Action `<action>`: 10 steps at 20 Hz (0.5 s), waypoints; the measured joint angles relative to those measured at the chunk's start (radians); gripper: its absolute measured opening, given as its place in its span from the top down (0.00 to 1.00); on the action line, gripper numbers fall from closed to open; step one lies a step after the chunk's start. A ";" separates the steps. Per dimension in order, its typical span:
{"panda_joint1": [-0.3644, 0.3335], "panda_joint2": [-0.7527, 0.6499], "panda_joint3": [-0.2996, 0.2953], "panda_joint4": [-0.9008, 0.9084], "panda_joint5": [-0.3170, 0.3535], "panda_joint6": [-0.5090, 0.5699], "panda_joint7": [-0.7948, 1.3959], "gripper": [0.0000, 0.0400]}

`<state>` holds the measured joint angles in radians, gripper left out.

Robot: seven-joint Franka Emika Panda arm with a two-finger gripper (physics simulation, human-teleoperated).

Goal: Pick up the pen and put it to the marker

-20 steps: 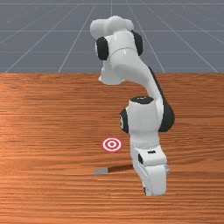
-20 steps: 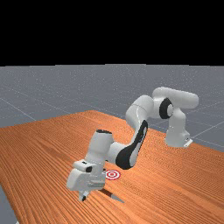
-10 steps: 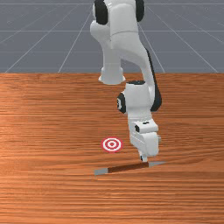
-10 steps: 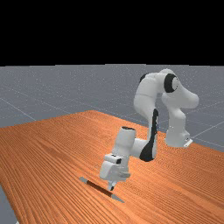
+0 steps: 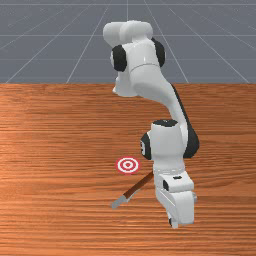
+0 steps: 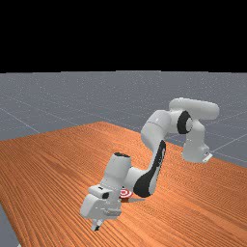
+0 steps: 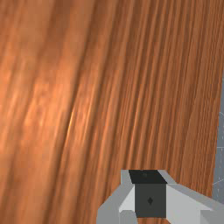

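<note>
"Where's the pen (image 5: pixel 138 185)?"
"Front view, below centre, slanting beneath the marker (image 5: pixel 127 165), partly hidden. My jaws (image 5: pixel 173 223) are lower right; open or closed, I can't tell."
"Handling?"
"Probably light, stiff, apt to roll: pinch mid-length."

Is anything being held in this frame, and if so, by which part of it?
Nothing is held. The pen lies apart from the end effector, off toward the front view's left of it.
</note>
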<state>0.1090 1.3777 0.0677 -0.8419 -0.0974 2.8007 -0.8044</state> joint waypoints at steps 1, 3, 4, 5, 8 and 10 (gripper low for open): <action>0.000 0.000 0.000 0.000 0.000 0.000 0.000 1.00; 0.028 0.045 -0.057 0.089 -0.023 -0.041 0.037 1.00; 0.023 0.039 -0.048 0.077 -0.020 -0.032 0.027 1.00; 0.008 -0.012 -0.024 -0.029 -0.009 0.077 0.016 1.00; 0.037 -0.273 -0.086 -0.298 -0.008 0.196 0.053 1.00; 0.014 -0.419 -0.046 -0.343 -0.021 0.084 0.042 1.00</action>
<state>0.1230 0.9588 0.0216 -1.1853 -0.1183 2.8847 -0.7629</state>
